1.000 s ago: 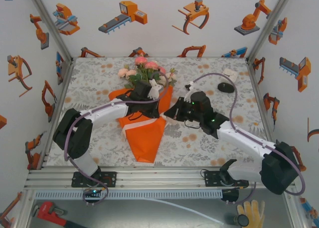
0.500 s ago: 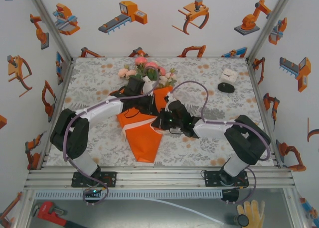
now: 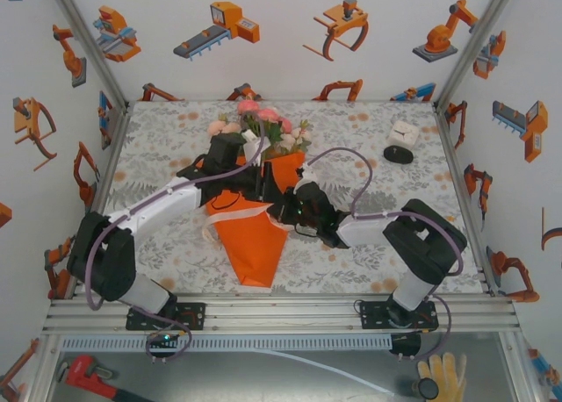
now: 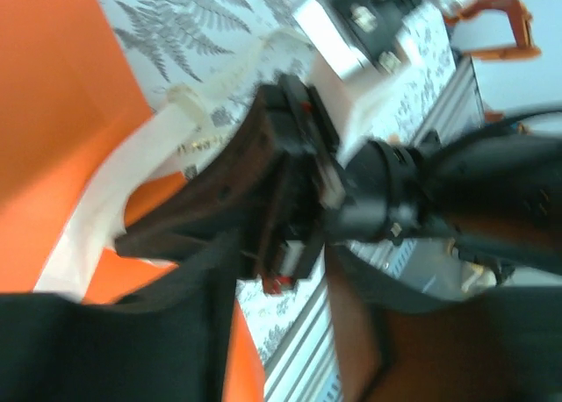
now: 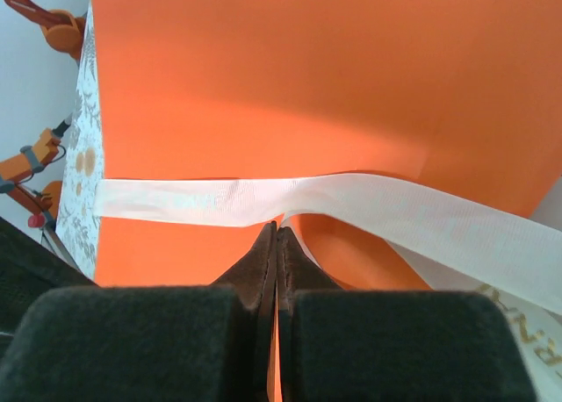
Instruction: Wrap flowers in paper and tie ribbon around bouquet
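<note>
Pinching the cream ribbon on the orange paper, right jaws shut tight, left jaws apart, empty.

Top external: both arms cover the bouquet at its waist, so the ribbon's turn there is hidden from you.
Left wrist: blurred in part. The left gripper fingers are dark smears cut by the bottom edge.
Right wrist: the paper overruns the top and right edges. The ribbon lettering is cropped at bottom right and is unreadable.
</note>
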